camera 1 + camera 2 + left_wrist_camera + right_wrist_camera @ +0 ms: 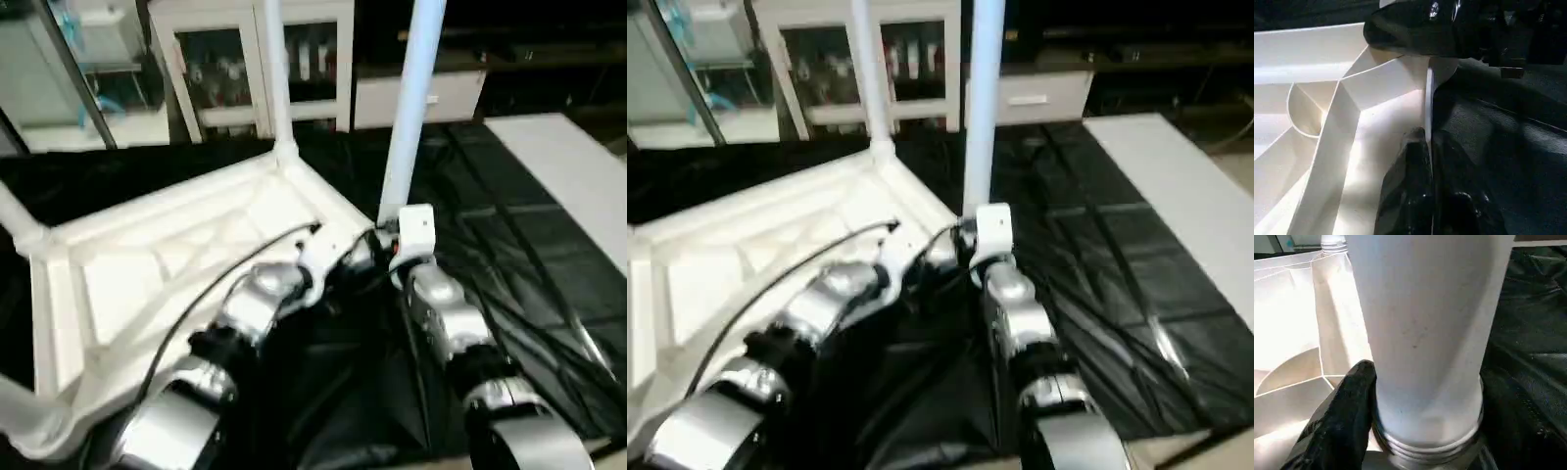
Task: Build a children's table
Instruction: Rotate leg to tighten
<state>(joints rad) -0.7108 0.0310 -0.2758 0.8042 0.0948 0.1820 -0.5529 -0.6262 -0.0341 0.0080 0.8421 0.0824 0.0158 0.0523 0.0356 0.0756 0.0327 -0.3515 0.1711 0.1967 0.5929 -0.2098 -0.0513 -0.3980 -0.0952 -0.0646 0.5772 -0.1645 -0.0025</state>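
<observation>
White plastic fills your head view: the tabletop (167, 264) lies ribs-up on the black cover (509, 255), from 9 to 12 o'clock of both grippers. Your right gripper (1415, 431) is clamped around the base of one leg (409, 108), upright at the near corner. Your left gripper (1425, 171) pinches the tabletop's rim. You can count four upright legs; the second leg (276, 69) stands at the far corner.

White ribbed tabletop (147, 264) lies underside-up; four white legs (411, 108) stand upright in corner sockets.
</observation>
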